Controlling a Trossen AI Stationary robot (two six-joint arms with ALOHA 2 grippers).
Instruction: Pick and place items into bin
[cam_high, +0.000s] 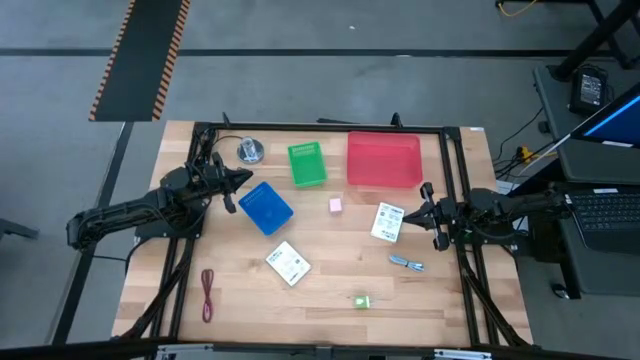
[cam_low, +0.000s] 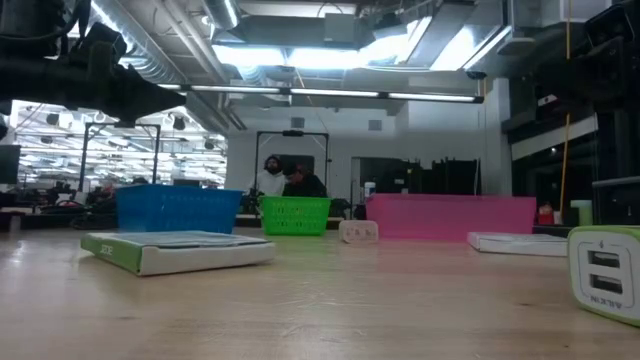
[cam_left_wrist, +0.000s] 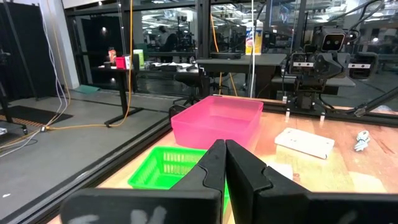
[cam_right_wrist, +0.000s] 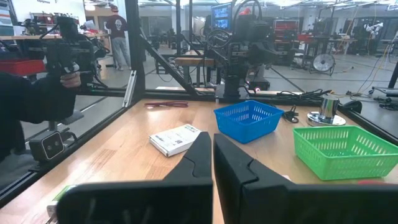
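Nothing is picked up yet, so this looks like the very start. Left gripper (cam_high: 244, 180) waits by the blue bin (cam_high: 266, 207), jaws clenched and empty. Right gripper (cam_high: 419, 212) hangs just beside one white packet (cam_high: 388, 222), also clenched. It likely needs to open, then drop over that packet.

Three bins (cam_high: 384, 160) crowd far edge; table centre (cam_high: 330, 250) open between scattered packets (cam_high: 288, 263).

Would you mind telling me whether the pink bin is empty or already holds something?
Empty: the pink bin shows only a bare floor in the high view, and the left wrist view agrees.
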